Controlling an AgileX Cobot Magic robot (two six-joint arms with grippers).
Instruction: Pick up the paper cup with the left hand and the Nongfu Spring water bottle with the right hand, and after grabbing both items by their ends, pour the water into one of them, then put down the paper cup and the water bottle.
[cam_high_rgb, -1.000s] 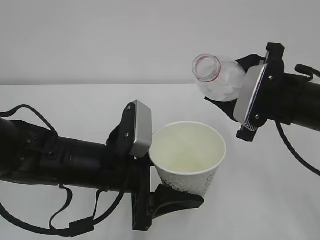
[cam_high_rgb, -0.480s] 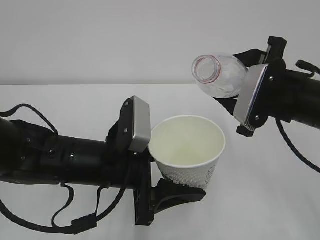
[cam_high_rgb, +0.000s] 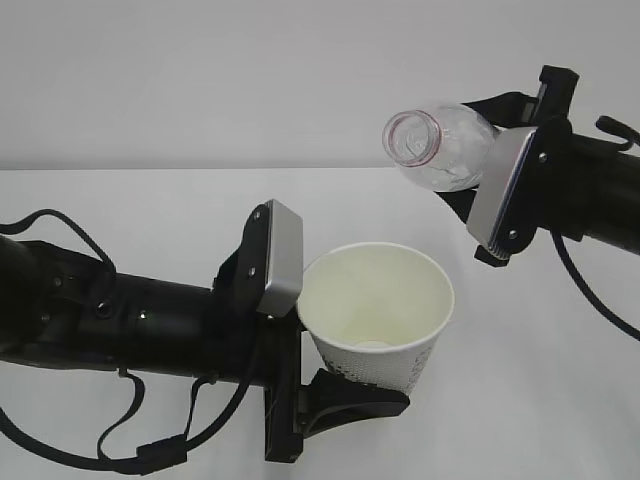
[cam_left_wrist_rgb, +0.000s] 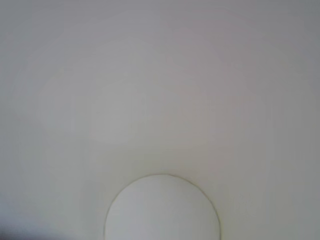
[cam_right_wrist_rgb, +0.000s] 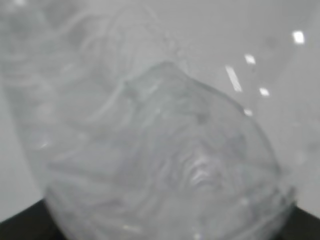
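Exterior view: white tabletop (cam_high_rgb: 120, 215).
Left hand (cam_high_rgb: 345, 385): clamped around the paper cup (cam_high_rgb: 380, 315), held upright above the tabletop.
Right hand (cam_high_rgb: 480, 165): gripping the Nongfu Spring water bottle (cam_high_rgb: 435, 145), tipped mouth-first above the cup.
Water: perhaps a pale pool in the cup.

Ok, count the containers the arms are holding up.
2. The paper cup sits low at centre in the left hand; the Nongfu Spring water bottle, tipped, is upper right in the right hand.
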